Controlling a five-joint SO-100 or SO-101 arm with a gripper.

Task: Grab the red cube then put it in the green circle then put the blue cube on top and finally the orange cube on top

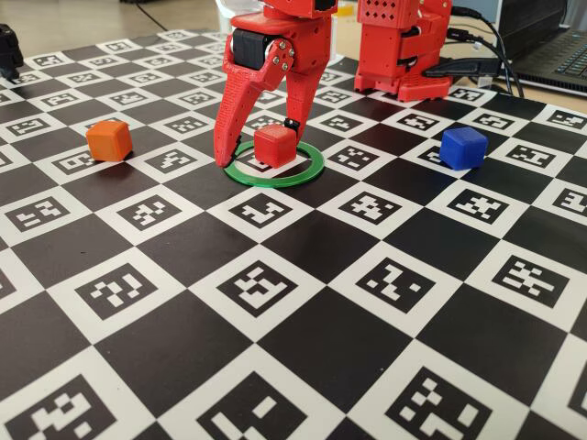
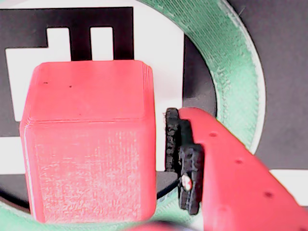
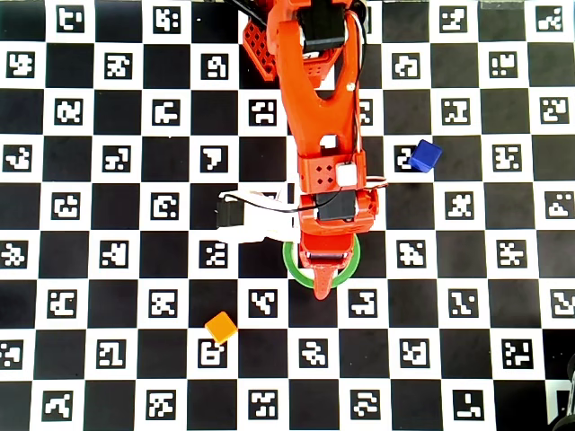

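The red cube [image 1: 274, 145] stands flat on the board inside the green circle [image 1: 307, 170]. My red gripper [image 1: 257, 145] reaches down around it and is open. Its long finger touches the board to the cube's left in the fixed view. In the wrist view the black pad [image 2: 175, 144] of the other finger stands a small gap away from the red cube [image 2: 89, 154], with the green circle [image 2: 231, 67] curving around them. The blue cube [image 1: 462, 148] sits to the right and the orange cube [image 1: 109, 140] to the left, both apart from the ring. In the overhead view the arm hides the red cube.
The chequered marker board [image 1: 275, 367] covers the table. The arm's red base [image 1: 404, 46] stands behind the ring. A laptop and cables [image 1: 541, 46] lie at the back right. A dark object [image 1: 7, 50] sits at the far left edge.
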